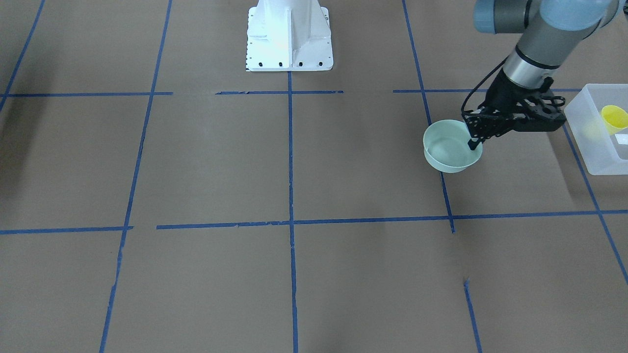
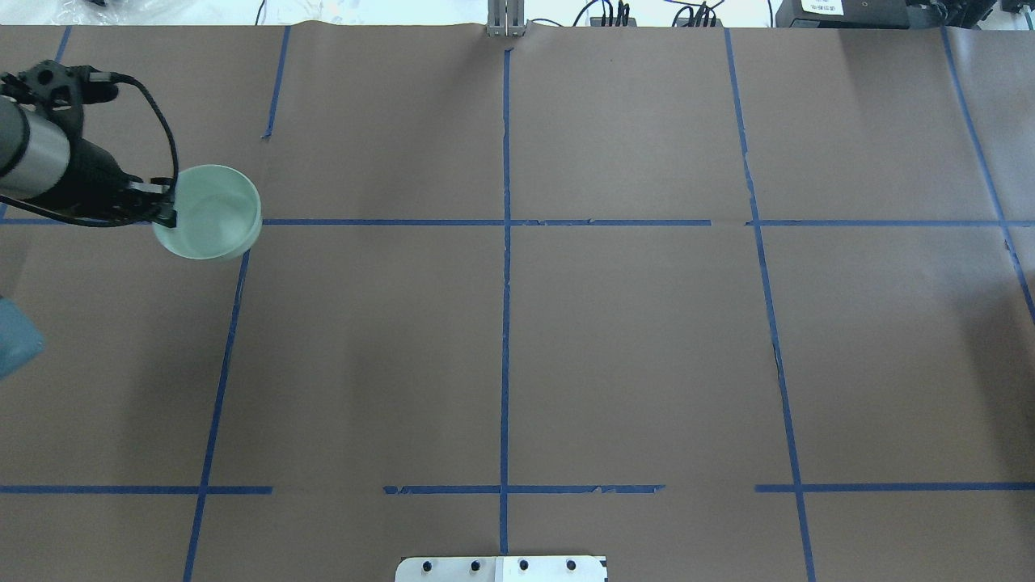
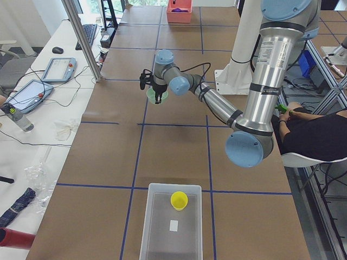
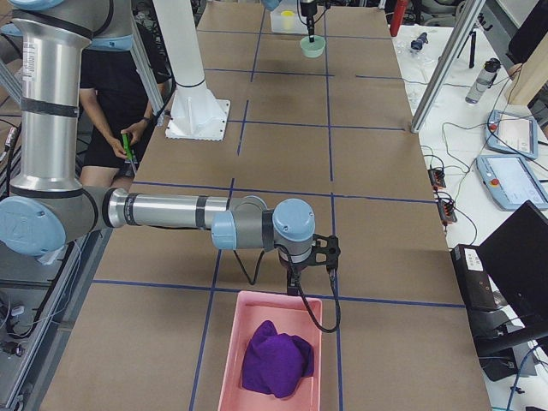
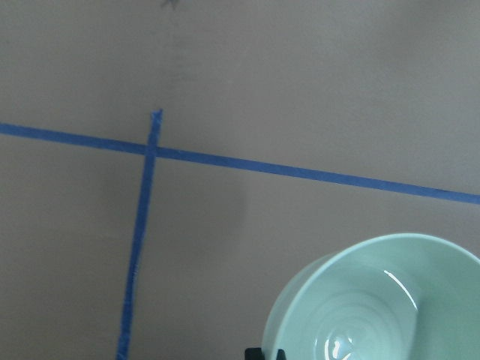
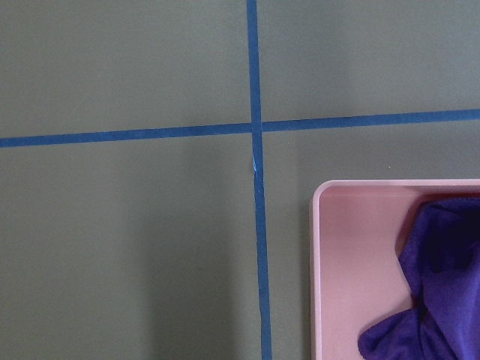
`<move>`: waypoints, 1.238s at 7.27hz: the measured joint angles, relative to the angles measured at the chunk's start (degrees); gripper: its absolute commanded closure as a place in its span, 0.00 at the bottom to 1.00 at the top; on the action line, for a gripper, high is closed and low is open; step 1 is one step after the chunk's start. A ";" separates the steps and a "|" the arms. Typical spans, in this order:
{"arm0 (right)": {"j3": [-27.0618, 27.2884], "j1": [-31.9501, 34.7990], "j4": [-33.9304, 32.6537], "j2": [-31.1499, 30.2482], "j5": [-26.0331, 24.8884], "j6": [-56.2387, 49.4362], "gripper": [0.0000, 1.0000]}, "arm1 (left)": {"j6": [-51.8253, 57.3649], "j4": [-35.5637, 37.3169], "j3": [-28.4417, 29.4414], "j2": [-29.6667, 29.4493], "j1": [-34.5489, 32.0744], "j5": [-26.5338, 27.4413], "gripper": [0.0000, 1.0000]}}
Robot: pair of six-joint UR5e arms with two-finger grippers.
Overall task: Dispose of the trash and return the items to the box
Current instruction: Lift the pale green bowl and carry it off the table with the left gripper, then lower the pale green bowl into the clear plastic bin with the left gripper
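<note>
Gripping the rim of the mint-green bowl (image 1: 449, 149), the left jaws are clenching it at the right of the front-facing view, and the black fingers (image 1: 472, 143) are reaching down into the bowl's right side. The bowl is hanging over a blue tape line (image 1: 445, 196) on the brown counter (image 1: 221, 162); it is held clear of the counter. Farther right in that view, at the frame's edge, the frosted white box (image 1: 596, 159) is standing apart from the bowl. The yellow cup (image 1: 614, 117) is resting inside it, near a small white label (image 3: 173, 226). At the bottom of the right side view, the right jaws are hanging over the far edge of a pink tray (image 4: 257, 317) holding a purple cloth (image 4: 276, 364); whether they are released or clenched cannot be told.
</note>
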 measured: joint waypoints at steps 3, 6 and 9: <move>-0.02 0.01 0.05 0.22 0.56 0.35 0.00 | 21.49 -0.04 6.74 4.22 -14.76 -4.12 1.00; 0.26 0.01 0.14 0.33 0.53 0.34 0.00 | 43.82 -0.13 19.30 4.68 -28.44 -4.71 1.00; 0.62 -0.01 0.22 0.35 0.45 0.13 0.00 | 60.71 -0.73 28.98 7.25 -36.03 -4.49 1.00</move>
